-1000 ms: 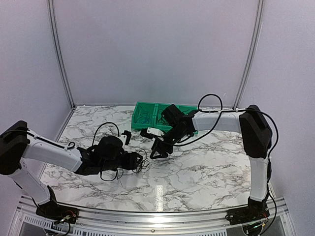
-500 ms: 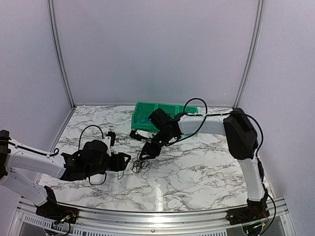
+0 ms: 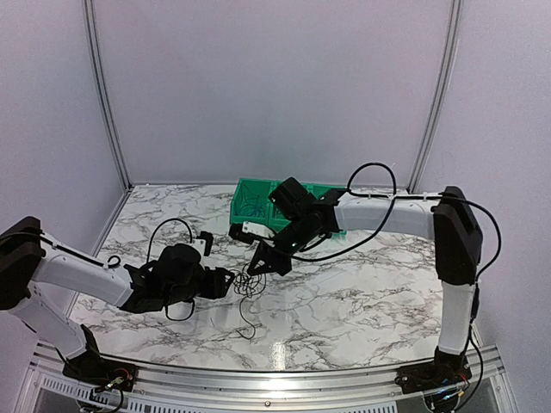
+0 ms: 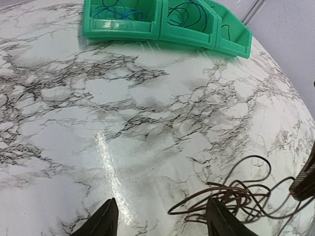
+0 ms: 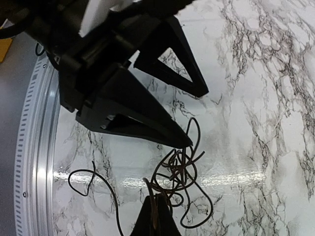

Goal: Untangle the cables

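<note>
Cables (image 3: 248, 286): a small knotted clump on the marble table (image 3: 370, 301), mid-scene, lying between the two grippers. One loose tail trails from the clump toward the near edge, so the long axis runs near–far. The rest is a tight bunch of loops.

Right gripper (image 3: 258, 268): just to the far right of the clump, angled down at it. In its wrist view the fingers taper to a single closed point with a strand running up into the seam. That reads as pinched shut on one strand (the contact is thin and dark, so this is a judgement).

Left gripper (image 3: 230, 280): just left of the clump, low, pointing right at it. Jaws stand wide apart and hold nothing. In its own view the bulk of the loops sits right of the gap, and only the outermost loops reach in beside the right-hand finger.

Judgement: the left arm is free and closest to the bulk. It needs a small shift right before closing.

Green bin (image 3: 244, 212): far side, well apart from the clump, with loose wires inside.
</note>
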Robot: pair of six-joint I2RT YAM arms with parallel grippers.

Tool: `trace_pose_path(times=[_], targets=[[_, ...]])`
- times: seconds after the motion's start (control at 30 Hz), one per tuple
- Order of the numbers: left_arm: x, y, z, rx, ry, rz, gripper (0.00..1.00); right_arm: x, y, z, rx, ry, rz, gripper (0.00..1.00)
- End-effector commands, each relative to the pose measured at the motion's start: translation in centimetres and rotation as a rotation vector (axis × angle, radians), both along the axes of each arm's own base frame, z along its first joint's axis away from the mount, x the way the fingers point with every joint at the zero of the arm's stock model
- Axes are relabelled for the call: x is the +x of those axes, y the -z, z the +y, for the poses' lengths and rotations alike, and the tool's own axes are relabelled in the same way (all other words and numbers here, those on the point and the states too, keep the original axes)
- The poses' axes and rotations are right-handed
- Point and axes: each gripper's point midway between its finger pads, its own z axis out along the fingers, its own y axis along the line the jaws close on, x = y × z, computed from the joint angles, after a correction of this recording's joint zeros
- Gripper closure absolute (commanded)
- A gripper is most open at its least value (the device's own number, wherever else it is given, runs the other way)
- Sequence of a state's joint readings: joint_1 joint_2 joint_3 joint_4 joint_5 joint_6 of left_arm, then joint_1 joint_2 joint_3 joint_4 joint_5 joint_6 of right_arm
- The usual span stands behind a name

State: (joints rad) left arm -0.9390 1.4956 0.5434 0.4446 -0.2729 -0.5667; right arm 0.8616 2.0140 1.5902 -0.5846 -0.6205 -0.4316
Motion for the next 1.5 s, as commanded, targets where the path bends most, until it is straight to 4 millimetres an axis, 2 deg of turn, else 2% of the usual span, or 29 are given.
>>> trace_pose_path(times=[0.0,0.2,0.43,0.67,0.73,0.8,0.87,0.9,1.03,1.1,1.23,1.33,1.47], targets=[[-0.1,-1.6,-2.6,-0.094,0.112,-0.045,0.37,-1.7,-1.3,-0.4,0.05,-0.082,-0.029,1.0],[-1.3,-1.8,-5.4,-0.207,0.244,-0.025,0.4,-2.0,0.4,-0.2,0.026,-0.104,0.021,1.0],[-1.8,0.5,-7.8,-0.221,0.328,0.048,0.52,-2.0,1.2,-0.4,0.009,-0.109,0.014,1.0],[-1.7,1.3,-8.5,-0.234,0.337,0.082,0.86,-1.2,1.7,-1.0,-0.024,-0.093,-0.039,1.0],[-1.7,1.5,-8.4,-0.234,0.333,0.085,0.95,-0.6,1.2,-1.3,-0.023,-0.08,-0.056,1.0],[-1.7,1.5,-8.0,-0.231,0.319,0.085,1.0,0.1,0.2,-1.7,-0.009,-0.063,-0.074,1.0],[-1.4,1.6,-7.5,-0.229,0.291,0.083,1.0,1.1,-1.7,-2.2,0.021,-0.035,-0.084,1.0],[-1.4,1.8,-7.3,-0.227,0.281,0.088,1.0,1.7,-3.3,-2.5,0.056,-0.022,-0.082,1.0],[-1.3,2.3,-7.0,-0.226,0.267,0.105,1.0,3.7,-11.1,-3.8,0.19,0.031,-0.141,1.0],[-1.1,2.4,-7.1,-0.229,0.268,0.111,1.0,4.0,-14.9,-4.6,0.237,0.05,-0.222,1.0],[-0.8,2.8,-7.1,-0.234,0.257,0.129,1.0,4.4,-21.3,-7.1,0.311,0.101,-0.352,1.0],[-0.6,3.3,-6.6,-0.234,0.236,0.146,1.0,4.8,-25.2,-9.5,0.365,0.151,-0.41,1.0],[-0.3,3.4,-6.3,-0.237,0.213,0.149,1.0,5.3,-28.5,-12.0,0.416,0.212,-0.469,1.0]])
